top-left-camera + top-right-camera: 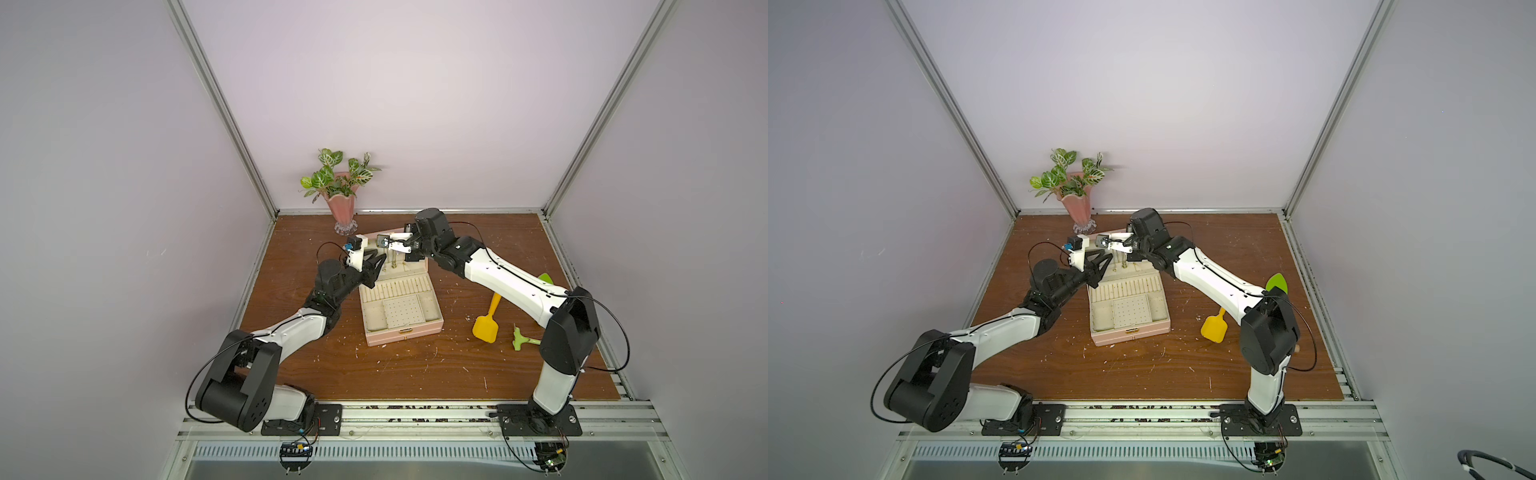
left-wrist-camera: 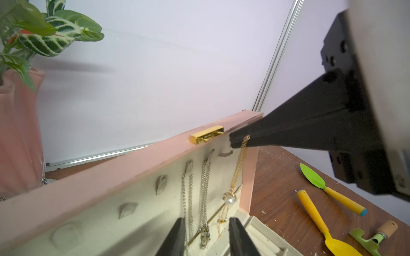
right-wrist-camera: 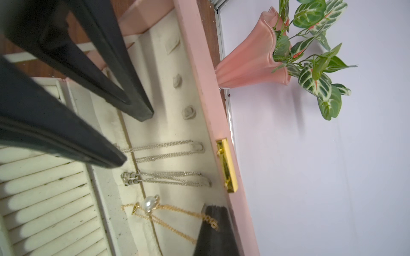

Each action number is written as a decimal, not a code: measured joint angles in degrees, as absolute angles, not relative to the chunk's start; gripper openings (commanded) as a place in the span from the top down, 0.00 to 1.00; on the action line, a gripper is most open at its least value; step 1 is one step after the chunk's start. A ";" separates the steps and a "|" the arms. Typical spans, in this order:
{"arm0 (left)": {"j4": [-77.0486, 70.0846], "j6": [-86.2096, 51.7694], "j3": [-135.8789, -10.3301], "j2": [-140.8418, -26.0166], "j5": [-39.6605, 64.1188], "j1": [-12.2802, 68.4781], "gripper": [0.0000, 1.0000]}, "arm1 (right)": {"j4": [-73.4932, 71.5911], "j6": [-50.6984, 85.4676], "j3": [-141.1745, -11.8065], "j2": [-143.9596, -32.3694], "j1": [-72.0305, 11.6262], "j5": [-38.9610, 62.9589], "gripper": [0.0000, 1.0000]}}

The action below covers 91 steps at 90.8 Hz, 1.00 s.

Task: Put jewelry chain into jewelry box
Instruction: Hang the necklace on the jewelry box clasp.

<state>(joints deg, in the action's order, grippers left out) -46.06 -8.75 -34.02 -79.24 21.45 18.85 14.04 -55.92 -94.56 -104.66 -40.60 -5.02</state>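
— R gripper point(image 2: 235, 138) is pinched shut on the top end of the jewelry chain point(image 2: 237, 168), up by the lid rim, just beside the gold clasp point(image 2: 206, 135). Chain hangs down the lid's cream lining, w/ a pearl-like bead point(image 2: 229, 198) low on it.
— So is it in the jewelry box point(image 1: 386, 338) yet?
— It's inside the open lid, touching the lining, but held, not hung. Step in hand, I'd say: hooking it on. One small hook point(image 2: 225, 153) just beside the tip looks free.
— Nxt move needs?
— Prob. a tiny shift to drop the top loop over that hook, then a release. Links are fine, so slow & exact.
— L gripper point(image 2: 206, 219)?
— Fingers apart, gripping nothing. It hovers low in front of the lining, near the chains' lower ends.
— Anything in the way?
— Two silver chains point(image 2: 205, 177) hang on hooks right next to it: tangle risk. L fingers also crowd the spot. Well apart: pink vase point(image 1: 343, 208) w/ leaves behind the box, yellow spatula point(image 1: 486, 326) & green tool point(image 1: 521, 338) on the wood table point(image 1: 415, 374) by the R arm.
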 measured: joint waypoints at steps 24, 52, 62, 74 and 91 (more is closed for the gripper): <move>-46.57 -8.82 -34.02 -79.20 21.71 18.76 0.63 | 14.37 -55.94 -94.96 -106.04 -40.42 -6.55 1.00; -46.59 -8.82 -34.02 -79.20 21.87 18.76 0.63 | 14.39 -55.90 -96.12 -106.74 -40.42 -8.34 0.88; -46.59 -8.82 -34.02 -79.20 21.89 18.76 0.63 | 14.76 -55.81 -96.20 -106.83 -40.45 -8.54 0.81; -46.59 -8.80 -34.02 -79.20 21.89 18.76 0.63 | 15.57 -55.90 -96.82 -107.09 -40.49 -9.02 0.82; -46.57 -8.80 -34.02 -79.20 21.89 18.76 0.63 | 18.02 -55.90 -98.91 -107.66 -40.56 -9.47 0.86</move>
